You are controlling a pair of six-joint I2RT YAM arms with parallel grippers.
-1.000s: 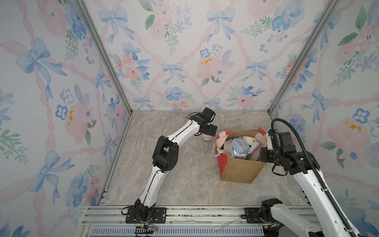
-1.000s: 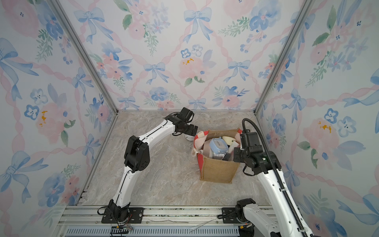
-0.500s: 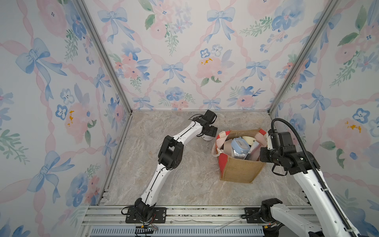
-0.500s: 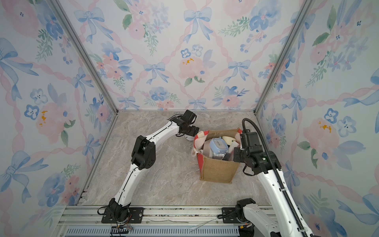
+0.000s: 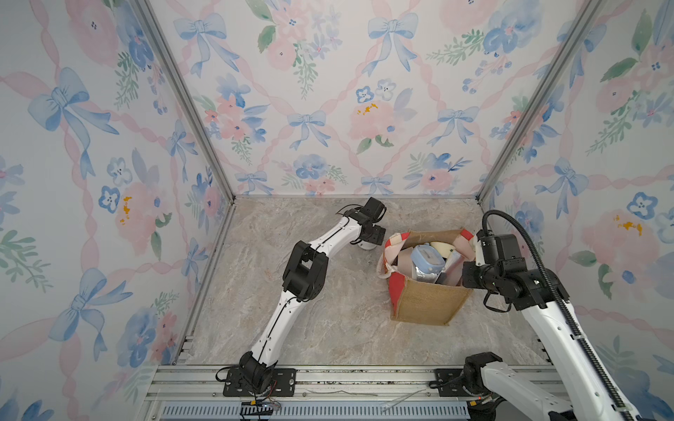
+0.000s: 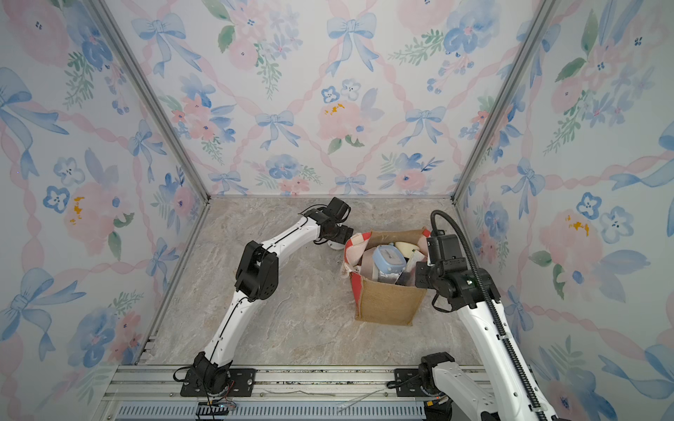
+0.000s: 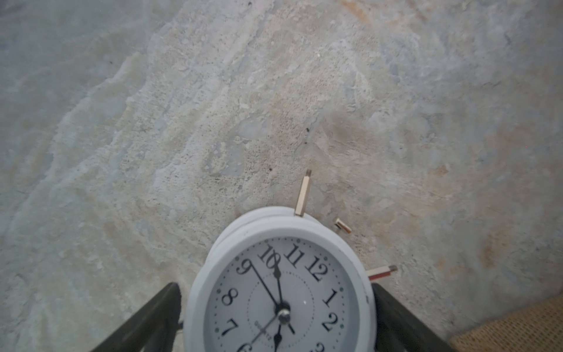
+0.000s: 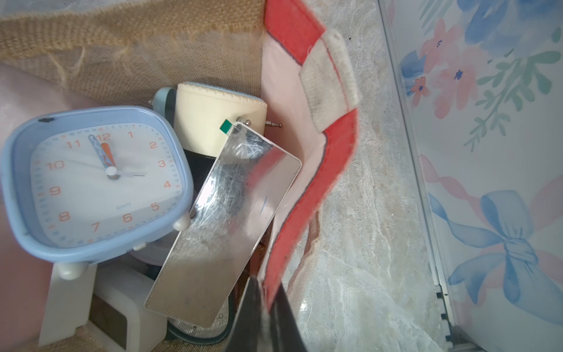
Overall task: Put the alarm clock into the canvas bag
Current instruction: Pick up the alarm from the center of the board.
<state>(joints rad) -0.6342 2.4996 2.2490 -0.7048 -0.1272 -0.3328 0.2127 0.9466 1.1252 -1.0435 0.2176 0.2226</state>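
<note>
**Two arms, two grippers, one bag.** The left gripper (image 7: 274, 288) stands wide open low over the table (image 7: 243, 106), with one dark finger (image 7: 152, 317) on each side of the white alarm clock (image 7: 283, 301). We see a thin gap at that finger, but we cannot tell whether the opposite finger touches the case. The clock lies on the table outside the canvas bag (image 5: 423, 302), just beside its red-sided end. The frame edge cuts off the dial below the 7 and the 2. Three brass pins (image 7: 303, 195) stick out past the clock's rim, and the middle one shows only its tip. In both top views the left wrist covers nearly all of the clock.

The right gripper (image 8: 268, 295) is closed on the bag's red rim, which runs between its two fingers. Only the fingertips enter the right wrist view.

Inside the bag we count:
- one blue clock (image 8: 94, 183), face up;
- one cream case (image 8: 213, 112) behind it;
- one mirrored panel (image 8: 225, 219) slanting beside the blue clock and overlapping a corner of the cream case;
- one white block (image 8: 115, 307) underneath.

A dark round thing under the panel and a pale blue knob behind the cream case are too covered to name. One white strap (image 8: 332, 82) folds over the red rim.
</note>
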